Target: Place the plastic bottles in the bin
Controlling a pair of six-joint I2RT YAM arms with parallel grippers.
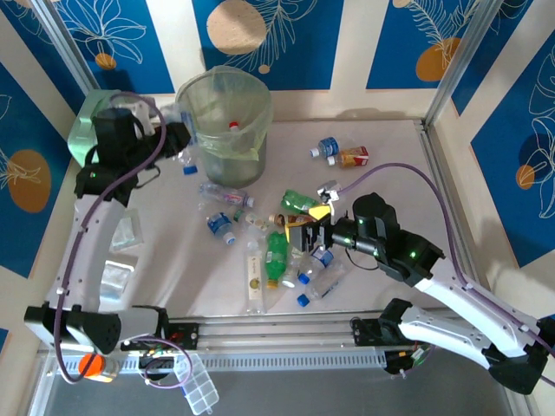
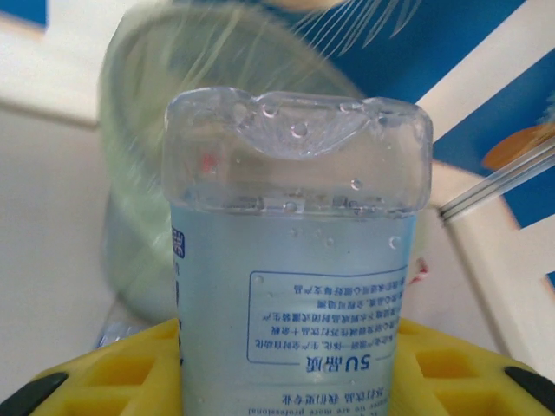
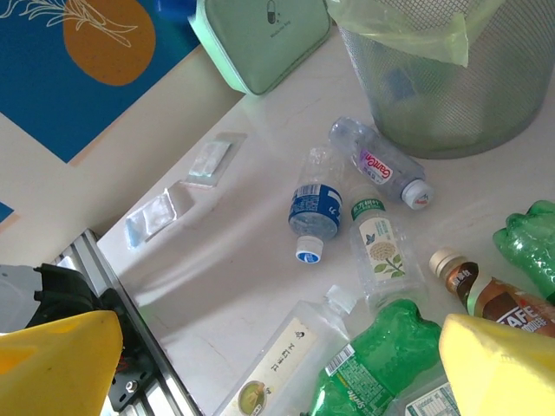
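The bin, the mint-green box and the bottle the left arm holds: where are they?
bin [image 1: 227,166]: top view, front wall.
mint-green box [image 3: 260,39]: right wrist view, flat face.
clear bottle [image 2: 295,295]: left wrist view, labelled body.

Robot lab test cell by the look; left arm [image 1: 91,221] and right arm [image 1: 460,299] bolted to an aluminium rail [image 1: 277,334] at the table [image 1: 390,139] edge; aluminium frame posts [image 1: 464,61] round it; printed blue leaf-pattern backdrop panels [image 1: 295,35] as walls; purple cables [image 1: 395,166] looping loose; plastic bottles [image 1: 276,250] strewn on the tabletop like a staged set.
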